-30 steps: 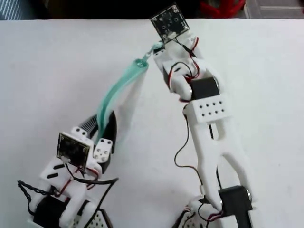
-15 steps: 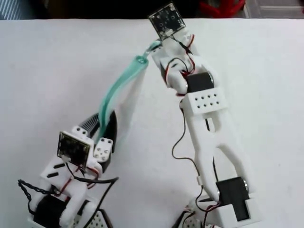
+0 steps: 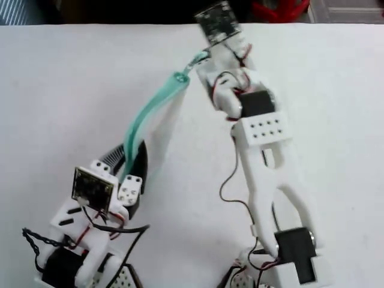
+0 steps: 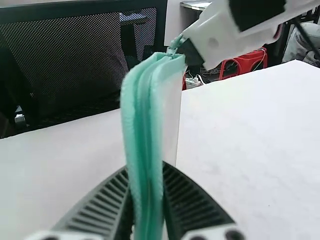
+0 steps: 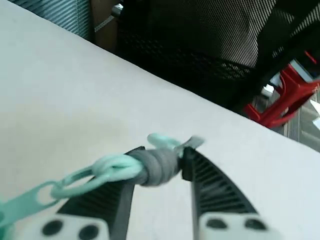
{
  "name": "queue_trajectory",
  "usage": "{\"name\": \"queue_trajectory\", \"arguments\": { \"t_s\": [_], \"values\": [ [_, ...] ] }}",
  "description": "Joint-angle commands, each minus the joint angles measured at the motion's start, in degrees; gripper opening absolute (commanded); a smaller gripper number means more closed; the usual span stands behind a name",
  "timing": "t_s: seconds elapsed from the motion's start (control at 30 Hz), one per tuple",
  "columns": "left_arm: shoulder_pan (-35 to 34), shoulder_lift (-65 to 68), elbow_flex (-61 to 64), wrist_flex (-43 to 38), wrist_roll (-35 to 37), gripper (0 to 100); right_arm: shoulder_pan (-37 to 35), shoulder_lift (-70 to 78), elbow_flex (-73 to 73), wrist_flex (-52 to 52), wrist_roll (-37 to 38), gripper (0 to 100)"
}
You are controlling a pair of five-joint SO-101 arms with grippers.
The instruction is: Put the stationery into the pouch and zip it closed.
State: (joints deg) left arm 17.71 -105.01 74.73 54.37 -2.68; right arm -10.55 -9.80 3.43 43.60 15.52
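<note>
A translucent pouch (image 3: 146,117) with a teal zipper hangs stretched above the white table between both arms. My left gripper (image 3: 133,161) is shut on its near end, the zipper strip (image 4: 146,150) running up between the black fingers (image 4: 186,197). At the far end my right gripper (image 3: 202,60) is shut on the zipper pull (image 5: 156,165), a teal loop with a grey wrap, joined to the slider by a teal link (image 5: 42,196). The zipper looks drawn shut along its visible length. From the left wrist view the right gripper (image 4: 186,48) shows at the pouch's far tip.
Bare white table (image 3: 60,90) lies to the left and right of the arms. Beyond the far edge stand a black mesh chair (image 5: 210,45) and a red object (image 3: 279,11). The right arm (image 3: 270,174) crosses the middle of the table.
The right arm's wrist has shifted slightly toward the far right while holding the pull. The pouch and the left arm have stayed in place.
</note>
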Motion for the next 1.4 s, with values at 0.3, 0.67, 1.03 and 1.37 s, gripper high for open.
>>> {"name": "queue_trajectory", "arguments": {
  "t_s": [0.3,0.67,1.03,1.37],
  "values": [
    [1.71,0.48,-8.70,1.23,-16.09,2,10.42,-37.41,3.25,16.13,-2.11,27.3],
    [-4.35,23.96,-34.29,2.02,-26.29,2,17.98,-41.01,33.85,11.30,-8.35,27.2],
    [7.16,54.73,-51.78,2.20,-43.78,2,18.95,-40.66,58.02,-11.12,-12.40,27.2],
    [13.32,73.36,-40.97,-15.03,-58.81,2,24.92,-40.48,67.25,-25.54,-12.84,27.2]
  ]
}}
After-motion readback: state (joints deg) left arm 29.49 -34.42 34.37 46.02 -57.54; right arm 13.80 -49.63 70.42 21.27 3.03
